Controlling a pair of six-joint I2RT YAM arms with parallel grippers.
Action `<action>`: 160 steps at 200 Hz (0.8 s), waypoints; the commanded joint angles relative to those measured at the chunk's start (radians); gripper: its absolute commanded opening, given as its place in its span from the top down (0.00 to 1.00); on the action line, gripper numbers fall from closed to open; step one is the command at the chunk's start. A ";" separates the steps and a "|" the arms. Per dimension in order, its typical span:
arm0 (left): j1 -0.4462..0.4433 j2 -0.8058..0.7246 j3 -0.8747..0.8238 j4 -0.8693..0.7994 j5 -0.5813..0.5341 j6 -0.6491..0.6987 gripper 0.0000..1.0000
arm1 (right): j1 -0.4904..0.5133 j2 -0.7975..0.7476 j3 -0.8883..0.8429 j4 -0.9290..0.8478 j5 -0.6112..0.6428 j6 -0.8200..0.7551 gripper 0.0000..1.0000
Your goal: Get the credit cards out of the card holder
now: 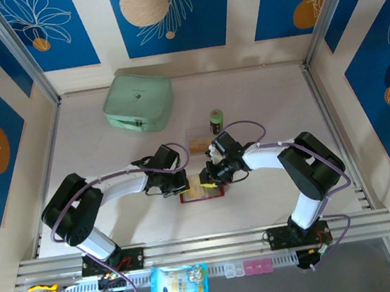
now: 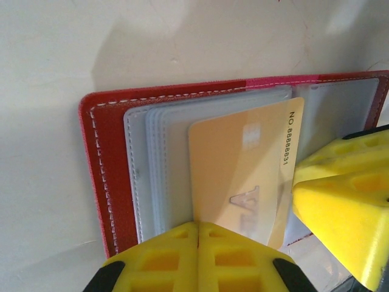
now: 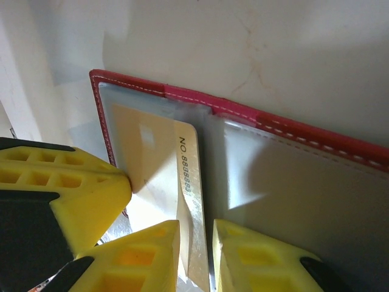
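The dark-red card holder (image 1: pixel 202 192) lies open on the table between both arms, its clear sleeves (image 2: pixel 159 158) fanned out. A tan-orange credit card (image 2: pixel 237 164) marked "NO 8888831" sticks partly out of a sleeve. My left gripper (image 2: pixel 198 224) is shut, its tips pressed down at the card's left edge on the sleeves. My right gripper (image 3: pixel 196 224) is open a little, and the card's (image 3: pixel 146 152) numbered edge runs into the narrow gap between its fingers. In the top view the left gripper (image 1: pixel 177 184) and right gripper (image 1: pixel 211 175) meet over the holder.
Another tan card (image 1: pixel 197 144) lies on the table just behind the holder. A small green can (image 1: pixel 216 121) stands beyond it. The mint-green zip case (image 1: pixel 138 101) sits at the back left. Walls and rails fence the table.
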 commanded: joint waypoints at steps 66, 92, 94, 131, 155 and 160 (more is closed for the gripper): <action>-0.004 0.017 -0.003 -0.061 -0.029 0.009 0.98 | 0.005 0.023 -0.038 0.093 -0.082 -0.007 0.82; -0.004 0.018 -0.001 -0.061 -0.029 0.010 0.98 | 0.006 0.024 -0.037 0.092 -0.081 -0.005 0.83; -0.004 0.018 -0.001 -0.061 -0.029 0.009 0.98 | 0.006 0.024 -0.037 0.091 -0.081 -0.005 0.83; -0.004 0.010 -0.004 -0.063 -0.031 0.004 0.98 | 0.005 0.021 -0.037 0.074 -0.068 -0.010 0.88; -0.004 0.003 -0.009 -0.061 -0.033 -0.001 0.98 | -0.004 -0.007 -0.046 0.044 -0.047 -0.025 0.88; -0.003 0.002 -0.012 -0.061 -0.033 -0.002 0.98 | -0.007 -0.015 -0.050 0.041 -0.044 -0.026 0.88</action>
